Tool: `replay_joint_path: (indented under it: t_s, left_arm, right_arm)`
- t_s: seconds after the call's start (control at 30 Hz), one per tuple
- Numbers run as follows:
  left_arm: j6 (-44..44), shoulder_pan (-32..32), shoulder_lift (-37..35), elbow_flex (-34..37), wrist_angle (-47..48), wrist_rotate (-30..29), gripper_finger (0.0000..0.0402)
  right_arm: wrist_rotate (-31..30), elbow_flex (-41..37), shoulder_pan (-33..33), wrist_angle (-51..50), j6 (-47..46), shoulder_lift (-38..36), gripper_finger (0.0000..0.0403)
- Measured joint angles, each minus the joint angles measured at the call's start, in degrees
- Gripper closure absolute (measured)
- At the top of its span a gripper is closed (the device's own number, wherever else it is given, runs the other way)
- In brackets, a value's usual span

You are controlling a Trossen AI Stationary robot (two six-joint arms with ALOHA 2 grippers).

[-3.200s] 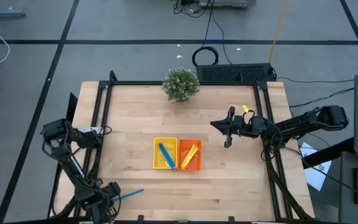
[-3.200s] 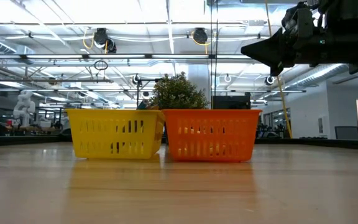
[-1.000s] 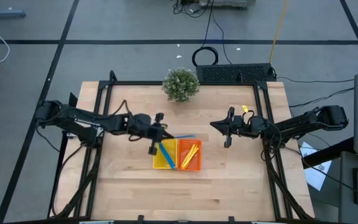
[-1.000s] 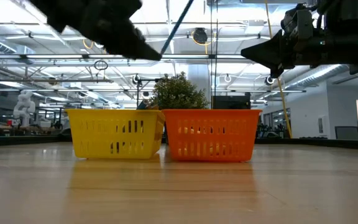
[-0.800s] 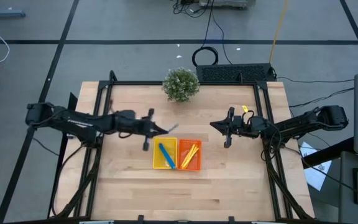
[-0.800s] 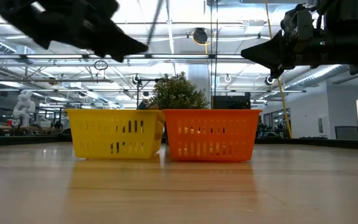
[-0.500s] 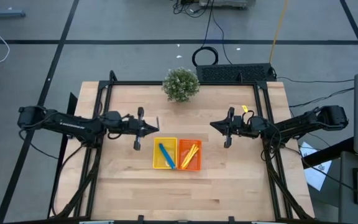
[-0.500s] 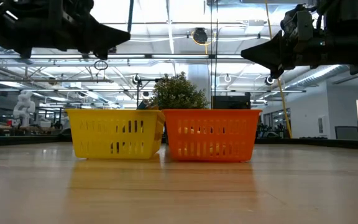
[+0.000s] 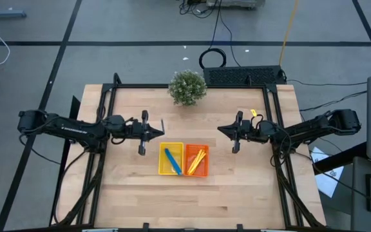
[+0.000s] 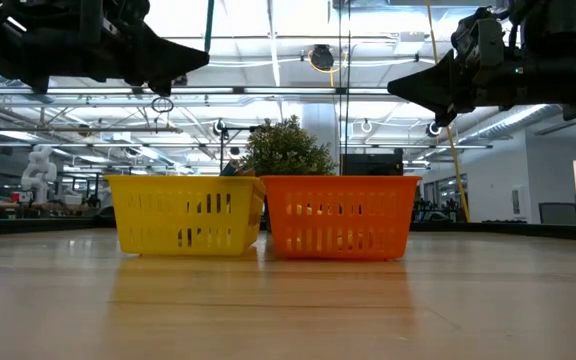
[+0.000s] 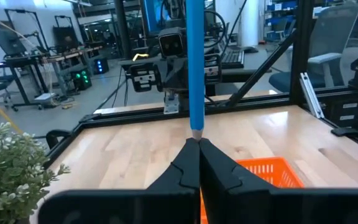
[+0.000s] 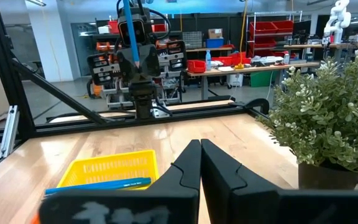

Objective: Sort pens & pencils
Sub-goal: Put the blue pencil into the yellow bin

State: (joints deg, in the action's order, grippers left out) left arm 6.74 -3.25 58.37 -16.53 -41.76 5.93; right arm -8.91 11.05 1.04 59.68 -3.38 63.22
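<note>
High view has the left gripper [image 9: 161, 131] pinching a blue pencil [image 11: 195, 68] upright, just beside the yellow tray [image 9: 161, 169]. Let go there and it'd likely miss. Right gripper [image 9: 223, 129] hovers clamped empty.

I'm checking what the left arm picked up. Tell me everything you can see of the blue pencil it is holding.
The blue pencil is a thin, straight stick, uniformly blue, with a small bare sharpened tip at its lower end. It stands upright, tip down, pinched at that end by the shut fingers of the left gripper. It is held in the air above the table, beside the yellow tray, touching nothing else. Its top end runs out of the left wrist view.
</note>
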Motion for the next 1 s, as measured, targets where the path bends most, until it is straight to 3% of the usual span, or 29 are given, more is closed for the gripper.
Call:
replay_joint_path:
  t_s: [0.6, 0.8, 1.0]
  left_arm:
    - [-0.7, 2.4, 0.6, -0.1, 2.5, -0.8, 0.0401]
    - [5.1, 6.4, 2.6, -4.6, 17.4, -6.0, 0.0401]
    - [19.2, 10.5, 5.0, -7.2, 30.3, -6.5, 0.0401]
  right_arm:
    - [0.0, 0.0, 0.0, 0.0, 0.0, 0.0, 0.0403]
    - [0.0, 0.0, 0.0, 0.0, 0.0, 0.0, 0.0403]
    - [0.0, 0.0, 0.0, 0.0, 0.0, 0.0, 0.0403]
